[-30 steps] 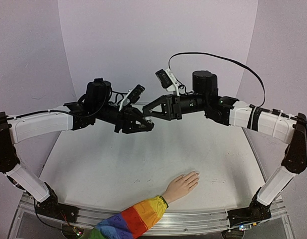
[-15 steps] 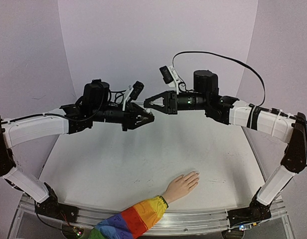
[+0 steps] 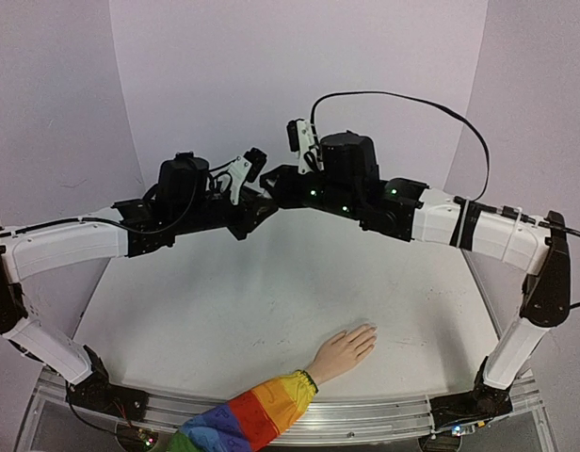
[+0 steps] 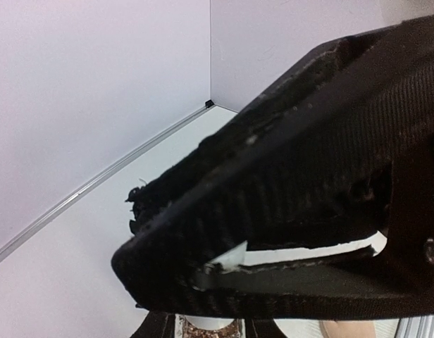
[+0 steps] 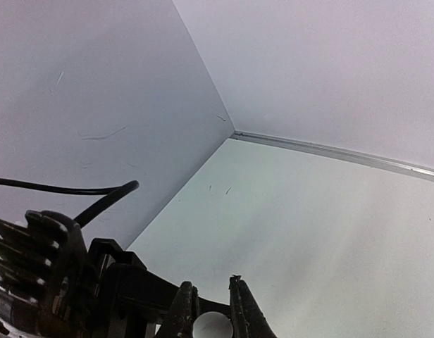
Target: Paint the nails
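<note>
A small flesh-coloured hand in a rainbow-striped sleeve lies flat near the table's front edge. Its pale nails point to the back right. High above mid-table, far from the hand, my two grippers meet tip to tip. My left gripper is shut on a small whitish polish bottle with glittery contents. My right gripper reaches over it, shut on the bottle's round white cap. In the left wrist view the right gripper's black fingers fill most of the picture.
The white table is walled by lilac panels at the back and sides. A metal rail runs along the front edge between the arm bases. A black cable arcs above the right arm.
My right gripper has swung left over the left gripper's tip and shut on the cap. The left gripper rose slightly. The hand has not moved.
</note>
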You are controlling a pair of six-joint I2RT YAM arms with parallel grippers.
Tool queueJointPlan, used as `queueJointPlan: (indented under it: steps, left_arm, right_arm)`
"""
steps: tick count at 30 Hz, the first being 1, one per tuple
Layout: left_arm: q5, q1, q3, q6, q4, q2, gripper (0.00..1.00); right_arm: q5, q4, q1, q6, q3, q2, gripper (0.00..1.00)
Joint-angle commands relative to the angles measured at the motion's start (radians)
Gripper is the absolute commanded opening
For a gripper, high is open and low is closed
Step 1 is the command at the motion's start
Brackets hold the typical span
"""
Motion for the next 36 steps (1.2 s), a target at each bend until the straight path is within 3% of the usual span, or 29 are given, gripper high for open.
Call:
queueJointPlan:
  steps: [1, 3, 5, 8, 11, 15, 19, 24, 36]
  left_arm:
    - [0.003, 0.087, -0.020, -0.046, 0.041, -0.041, 0.00]
    - [0.121, 0.101, -0.028, -0.096, 0.042, -0.046, 0.00]
    - [0.283, 0.113, -0.029, -0.105, 0.041, -0.049, 0.00]
    - [0.529, 0.116, -0.023, -0.090, 0.041, -0.048, 0.00]
    - [0.703, 0.117, -0.014, -0.090, 0.042, -0.036, 0.00]
    - [0.885, 0.117, 0.009, -0.105, 0.041, 0.003, 0.00]
    - [0.978, 0.117, 0.042, -0.140, 0.041, 0.043, 0.00]
    - [0.986, 0.113, 0.049, -0.141, 0.041, 0.052, 0.00]
    - [0.985, 0.110, 0.047, -0.139, 0.041, 0.055, 0.00]
  right_arm:
    - [-0.216, 0.027, 0.002, -0.065, -0.035, -0.131, 0.32]
    - [-0.327, 0.042, -0.055, -0.091, -0.082, -0.175, 0.54]
    - [-0.498, 0.067, -0.127, -0.100, -0.130, -0.209, 0.66]
    - [-0.739, 0.077, -0.205, -0.114, -0.170, -0.229, 0.76]
    - [-0.885, 0.075, -0.214, -0.140, -0.187, -0.221, 0.78]
    - [-0.907, 0.076, -0.214, -0.144, -0.201, -0.217, 0.76]
    - [-0.945, 0.073, -0.214, -0.161, -0.187, -0.197, 0.69]
    - [-1.010, 0.071, -0.213, -0.163, -0.166, -0.154, 0.56]
    - [-1.055, 0.074, -0.201, -0.157, -0.120, -0.087, 0.39]
